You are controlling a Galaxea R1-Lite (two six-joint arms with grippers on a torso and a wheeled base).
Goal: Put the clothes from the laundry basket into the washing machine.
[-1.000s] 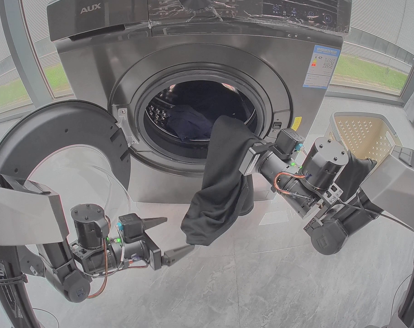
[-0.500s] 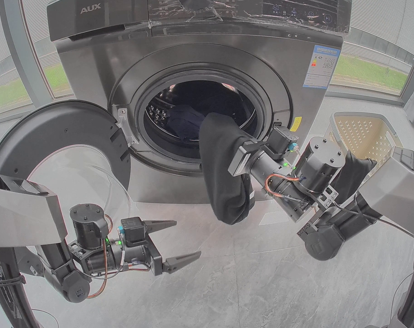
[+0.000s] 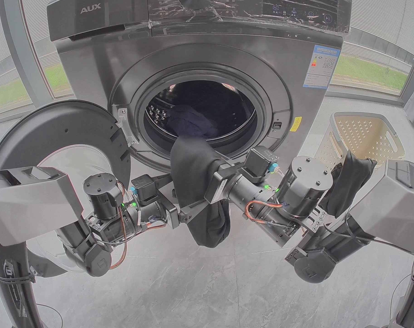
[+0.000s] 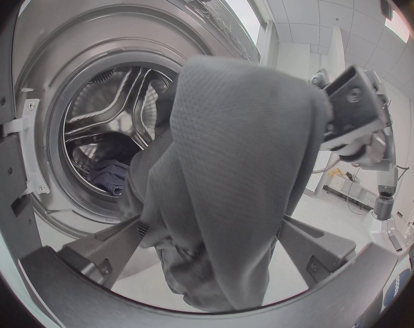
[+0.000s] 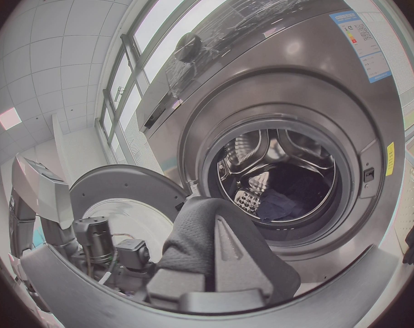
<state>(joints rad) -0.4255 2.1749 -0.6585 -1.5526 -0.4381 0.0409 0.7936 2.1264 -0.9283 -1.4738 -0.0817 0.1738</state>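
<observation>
Head view: your right end effector [image 3: 213,183] grips the dark garment [image 3: 195,178], which hangs just below the washing machine [image 3: 193,46] opening. Left wrist view: your left end effector [image 4: 211,228] straddles the garment, released. Right wrist view: cloth drapes over the clenched fingers [image 5: 229,247].

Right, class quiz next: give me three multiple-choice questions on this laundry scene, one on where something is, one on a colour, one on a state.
1. Where is the basket relative to the washing machine?
A. on top of it
B. on the floor, at the robot's right of it
C. inside it

2. What colour is the garment in the right hand?
A. black
B. white
C. yellow

3. How is the machine's door?
A. shut
B. taken off
C. swung open

Answers:
1 B: it stands on the floor at the right in the head view.
2 A: dark cloth hangs from the hand.
3 C: the door stands aside and the drum shows.
</observation>
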